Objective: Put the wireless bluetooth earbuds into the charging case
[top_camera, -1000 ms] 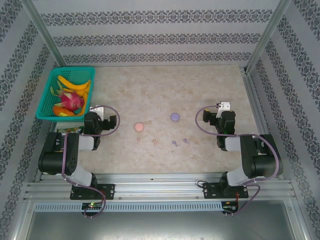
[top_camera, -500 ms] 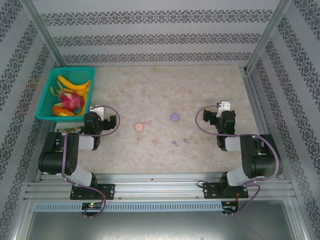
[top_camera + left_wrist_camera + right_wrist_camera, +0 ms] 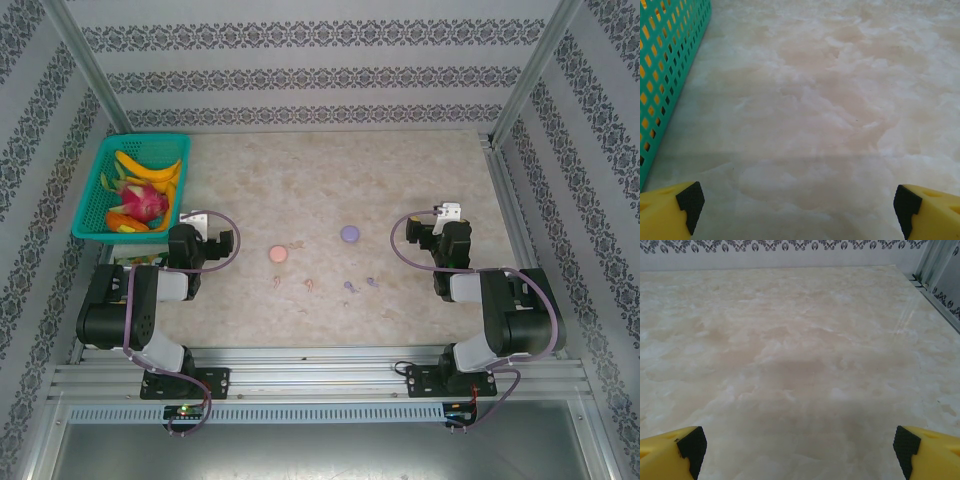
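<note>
Nothing has moved since the earlier frame. Left gripper [image 3: 797, 202] and right gripper [image 3: 797, 445] stand wide open, empty. Earbuds [image 3: 310, 285] lie on the table [image 3: 300, 180] between the arms: pink nearer left, purple nearer right.

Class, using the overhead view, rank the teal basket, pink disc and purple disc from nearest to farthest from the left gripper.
1. The teal basket, just left of the left gripper.
2. The pink disc, to its right, mid-table.
3. The purple disc, farther right.
</note>
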Tool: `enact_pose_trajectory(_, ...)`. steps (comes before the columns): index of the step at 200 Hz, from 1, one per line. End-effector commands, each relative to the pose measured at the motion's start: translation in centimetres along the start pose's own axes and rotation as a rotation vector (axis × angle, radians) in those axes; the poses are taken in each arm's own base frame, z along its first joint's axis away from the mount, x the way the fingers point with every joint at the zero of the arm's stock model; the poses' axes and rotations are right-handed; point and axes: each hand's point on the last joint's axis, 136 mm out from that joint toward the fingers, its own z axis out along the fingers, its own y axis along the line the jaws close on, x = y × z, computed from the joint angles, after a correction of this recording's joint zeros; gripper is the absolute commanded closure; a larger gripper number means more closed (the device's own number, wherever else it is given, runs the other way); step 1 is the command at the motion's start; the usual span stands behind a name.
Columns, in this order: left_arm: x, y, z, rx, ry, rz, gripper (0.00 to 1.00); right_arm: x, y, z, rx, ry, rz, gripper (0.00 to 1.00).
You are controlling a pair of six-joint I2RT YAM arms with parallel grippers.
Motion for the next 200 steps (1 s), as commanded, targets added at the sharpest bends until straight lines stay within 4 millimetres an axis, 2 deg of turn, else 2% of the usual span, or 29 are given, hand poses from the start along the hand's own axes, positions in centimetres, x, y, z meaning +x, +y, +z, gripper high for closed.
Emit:
enact_pose_trajectory(1, -2.9, -0.6, 0.1, 0.026, -0.076, 0.005, 0.00, -2.7, -0.2, -0.3, 0.014, -0.057, 0.006, 0.02)
enact_pose_trajectory(11, -3.6, -0.7, 0.0, 0.028, -0.058, 0.005, 0.00, -3.2, -0.6, -1.1, 0.038, -0.039, 0.008, 0.02)
enact_pose_trajectory(27, -4.9, -0.2, -0.4, 0.002, -0.023, -0.005, 0.00, -5.4, -1.2, -2.9, 0.066, -0.076, 0.048, 0.02)
enact_pose_trajectory(46, -6.2, 0.2, -1.3, -0.026, -0.007, -0.033, 0.00, -8.3, -1.7, -5.2, 0.067, -0.154, 0.225, 0.02)
enact_pose_trajectory(63, -7.2, 0.5, -2.2, -0.043, 0.025, -0.107, 0.00, -9.5, -2.8, -6.9, 0.107, -0.156, 0.441, 0.02)
enact_pose_trajectory(77, -7.8, 0.7, -3.1, -0.062, 0.060, -0.181, 0.00, -10.9, -2.2, -7.9, 0.061, -0.138, 0.483, 0.02)
enact_pose_trajectory(101, -9.1, 0.2, -4.7, -0.052, 0.105, -0.334, 0.00, -12.4, 1.5, -8.5, -0.126, -0.016, 0.466, 0.02)
enact_pose_trajectory(125, -9.8, -1.6, -6.1, 0.035, 0.156, -0.470, 0.00, -12.3, 5.8, -8.7, -0.273, 0.151, 0.429, 0.02)
enact_pose_trajectory(158, -10.0, -3.7, -7.7, 0.139, 0.170, -0.586, 0.00, -9.6, 13.2, -9.1, -0.382, 0.408, 0.249, 0.02)
enact_pose_trajectory(200, -8.4, -3.0, -9.4, 0.068, 0.191, -0.744, 0.00, -6.0, 21.8, -9.7, -0.430, 0.627, 0.061, 0.04)
